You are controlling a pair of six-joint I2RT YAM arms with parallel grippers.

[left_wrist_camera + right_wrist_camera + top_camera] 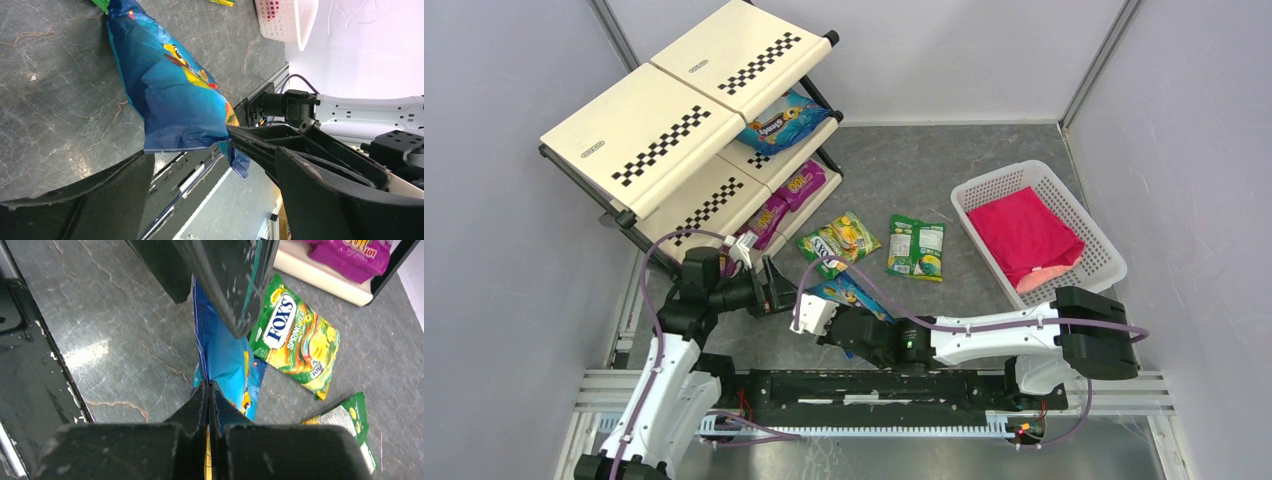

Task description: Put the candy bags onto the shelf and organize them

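Observation:
My right gripper (pixel 207 386) is shut on one end of a blue candy bag (pixel 220 347), which hangs just above the table. The same blue bag (pixel 175 90) shows in the left wrist view. My left gripper (pixel 212 155) is open, one finger on each side of the bag's lower edge and not touching it. In the top view both grippers meet at the bag (pixel 849 292) in front of the shelf (pixel 674 130). The shelf holds a blue bag (pixel 784 122) on its middle tier and purple bags (pixel 799 185) lower down. Two green bags (pixel 839 240) (pixel 916 248) lie on the table.
A white lattice basket (pixel 984 185) with a pink-red folded cloth (pixel 1024 235) stands at the right. The black rail (pixel 874 385) between the arm bases runs along the near edge. Grey walls close in the left and right sides.

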